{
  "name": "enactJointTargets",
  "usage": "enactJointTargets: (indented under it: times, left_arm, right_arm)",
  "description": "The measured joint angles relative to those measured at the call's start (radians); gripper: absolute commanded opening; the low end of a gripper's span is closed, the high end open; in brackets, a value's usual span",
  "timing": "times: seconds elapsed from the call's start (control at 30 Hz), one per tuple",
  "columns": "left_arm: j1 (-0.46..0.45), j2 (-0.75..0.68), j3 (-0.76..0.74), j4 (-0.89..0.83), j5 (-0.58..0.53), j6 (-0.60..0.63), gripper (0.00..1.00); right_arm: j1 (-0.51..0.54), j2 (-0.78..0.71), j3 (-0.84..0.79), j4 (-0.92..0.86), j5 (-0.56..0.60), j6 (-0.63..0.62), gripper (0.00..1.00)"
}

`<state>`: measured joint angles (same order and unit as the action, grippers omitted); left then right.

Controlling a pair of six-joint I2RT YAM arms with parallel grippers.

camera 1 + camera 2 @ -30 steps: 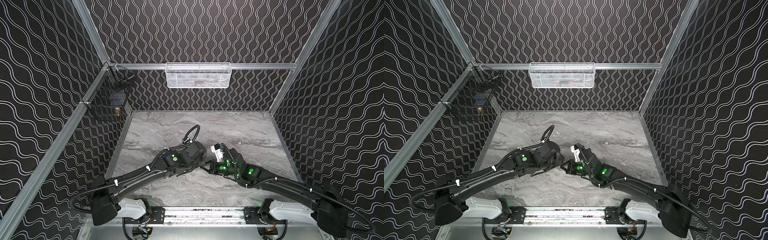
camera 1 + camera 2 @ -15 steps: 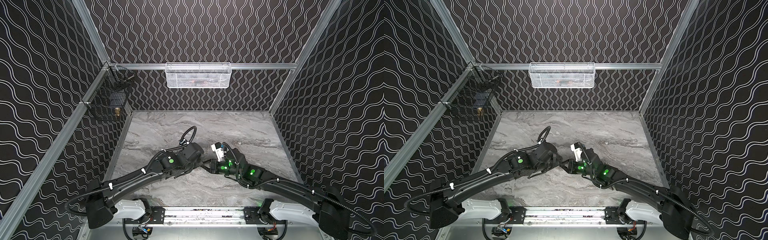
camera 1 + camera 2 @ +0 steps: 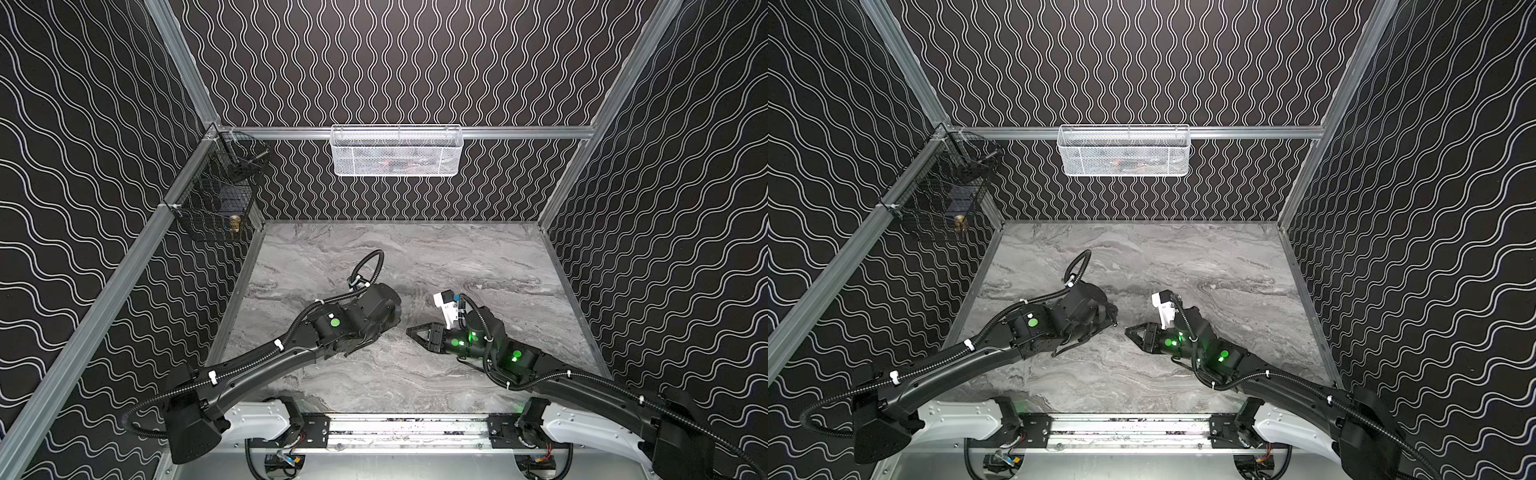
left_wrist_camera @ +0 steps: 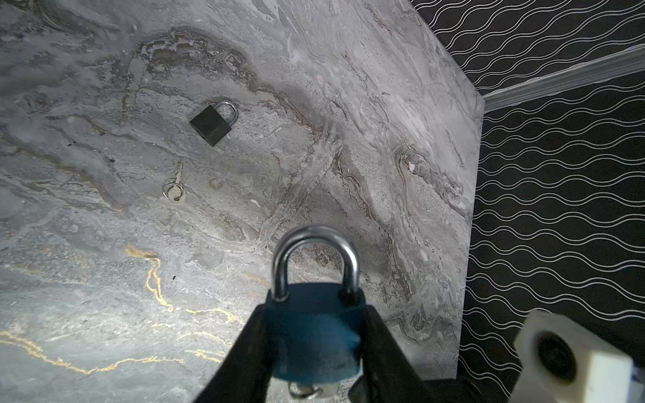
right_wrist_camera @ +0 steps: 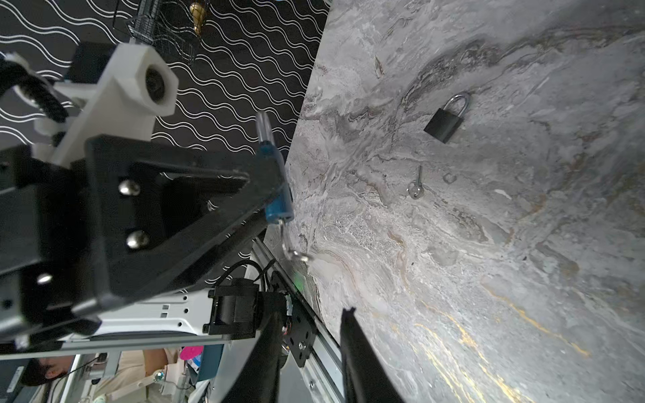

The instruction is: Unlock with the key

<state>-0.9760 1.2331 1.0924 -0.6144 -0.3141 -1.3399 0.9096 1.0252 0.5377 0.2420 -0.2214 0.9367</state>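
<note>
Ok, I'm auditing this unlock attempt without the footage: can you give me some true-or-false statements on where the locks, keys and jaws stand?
1. The left gripper has its jaws clamped on the blue padlock. True.
2. The right gripper grips something. False: its jaws stand open and empty.
3. A key sticks out of the blue padlock's underside. True.
4. The black padlock stands on its base. False: it lies flat on the table.
5. The loose key touches the black padlock. False: it lies apart from it.

Right tool over marble tabletop
</note>
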Motion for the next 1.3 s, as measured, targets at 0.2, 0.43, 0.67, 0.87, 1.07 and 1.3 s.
enactJointTargets:
  times: [0.2,0.43,0.67,0.87,1.07,1.3]
  left_arm:
    - [0.0,0.021,0.006,0.014,0.002,-0.014,0.04]
    - [0.0,0.025,0.013,0.03,0.001,-0.014,0.04]
    - [0.001,0.035,0.021,0.036,0.002,-0.014,0.04]
    - [0.001,0.036,0.024,0.038,0.005,-0.014,0.04]
    - [0.001,0.04,0.031,0.04,0.01,-0.014,0.04]
    - [0.001,0.048,0.041,0.044,0.032,-0.01,0.03]
  right_arm:
    - [0.005,0.039,0.011,0.072,0.041,0.045,0.24]
    - [0.018,0.058,0.013,0.108,0.074,0.068,0.22]
    - [0.026,0.069,0.014,0.122,0.088,0.072,0.2]
    - [0.029,0.079,0.013,0.13,0.092,0.072,0.17]
    - [0.032,0.087,0.013,0.132,0.1,0.068,0.13]
    - [0.032,0.095,0.019,0.136,0.114,0.056,0.09]
